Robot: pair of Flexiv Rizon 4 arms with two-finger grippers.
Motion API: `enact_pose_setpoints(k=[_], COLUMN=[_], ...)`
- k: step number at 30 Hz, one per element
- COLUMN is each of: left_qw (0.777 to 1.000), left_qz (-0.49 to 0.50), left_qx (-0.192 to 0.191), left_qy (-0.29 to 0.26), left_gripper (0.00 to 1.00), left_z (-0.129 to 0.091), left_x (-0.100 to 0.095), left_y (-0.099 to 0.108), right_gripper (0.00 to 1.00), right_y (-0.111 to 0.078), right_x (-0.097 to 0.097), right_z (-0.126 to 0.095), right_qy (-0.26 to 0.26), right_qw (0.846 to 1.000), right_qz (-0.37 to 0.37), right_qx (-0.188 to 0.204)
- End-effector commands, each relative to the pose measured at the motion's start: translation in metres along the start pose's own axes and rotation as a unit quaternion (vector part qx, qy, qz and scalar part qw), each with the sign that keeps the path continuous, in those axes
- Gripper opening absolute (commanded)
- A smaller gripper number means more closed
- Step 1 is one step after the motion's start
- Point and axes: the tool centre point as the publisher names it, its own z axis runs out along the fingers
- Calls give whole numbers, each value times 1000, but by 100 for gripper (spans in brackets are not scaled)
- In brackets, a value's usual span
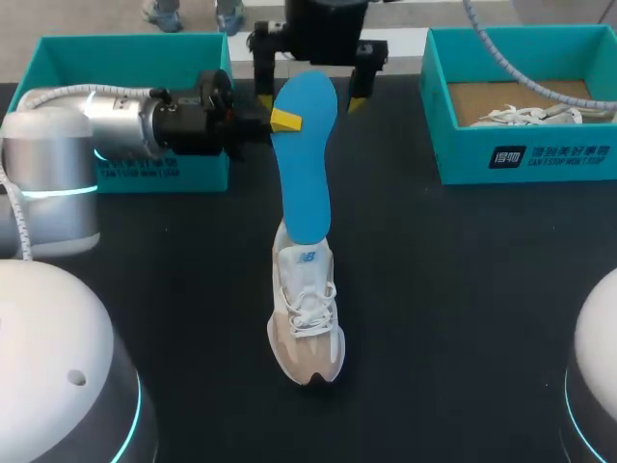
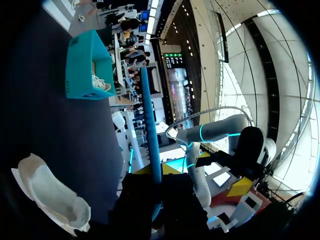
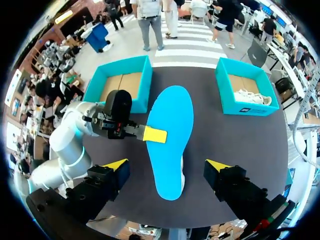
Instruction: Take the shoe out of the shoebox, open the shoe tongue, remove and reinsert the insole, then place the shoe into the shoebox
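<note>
Left gripper (image 1: 284,121) clamped on insole (image 1: 307,183) edge; right gripper (image 3: 166,165) spread wide, flanking it; shoe (image 1: 307,328) mid-table, well apart from right shoebox (image 1: 463,159)

Black table (image 1: 463,289) is carrying three things. White-and-beige shoe (image 1: 307,328) is sitting upright on its sole around the middle, toe pointing at the near edge. Teal left shoebox (image 1: 164,176) is sitting toward the far-left corner and teal right shoebox (image 1: 540,154) toward the far-right corner, both well apart from the shoe.
</note>
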Motion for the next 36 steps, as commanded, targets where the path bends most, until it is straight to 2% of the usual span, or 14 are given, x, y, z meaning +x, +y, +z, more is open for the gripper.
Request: enact_pose_setpoints(k=[1, 5, 7, 13, 16, 21, 24, 25, 28, 29, 32, 34, 36], left_qw=[1000, 1000, 1000, 1000, 1000, 1000, 1000, 1000, 1000, 1000, 1000, 1000, 1000], left_qz=[0, 0, 0, 0, 0, 0, 0, 0, 0, 0, 0, 0, 0], left_qx=[0, 0, 0, 0, 0, 0, 0, 0, 0, 0, 0, 0, 0], left_qy=[-1, -1, -1, -1, -1, -1, -1, -1, -1, -1, -1, -1, -1], left_gripper=[0, 0, 0, 0, 0, 0, 0, 0, 0, 0, 0, 0, 0], left_z=[0, 0, 0, 0, 0, 0, 0, 0, 0, 0, 0, 0, 0], left_x=[0, 0, 0, 0, 0, 0, 0, 0, 0, 0, 0, 0, 0], left_y=[1, 1, 1, 1, 1, 1, 1, 1, 1, 1, 1, 1, 1], right_gripper=[100, 100, 100, 100, 100, 100, 100, 100, 100, 100, 100, 100, 100], right_y=[-3, -1, -1, -1, -2, -5, -7, -6, -5, -4, 0, 4, 5], right_x=[-27, -38, -44, -68, -77, -86, -85, -85, -82, -80, -79, -82, -81], right_z=[-6, -10, -10, -15, -15, -5, 0, 1, 5, 5, 8, 14, 16], right_qy=[108, 178, 197, 276, 326, 458, 520, 527, 567, 588, 629, 636, 631], right_qw=[994, 983, 979, 955, 935, 875, 846, 844, 821, 806, 774, 767, 772], right_qz=[20, 53, 62, 111, 140, 156, 115, 95, 49, 42, 37, 58, 45], right_qx=[-9, -3, 0, -5, -10, -3, -15, -26, -53, -55, -64, -66, -63])
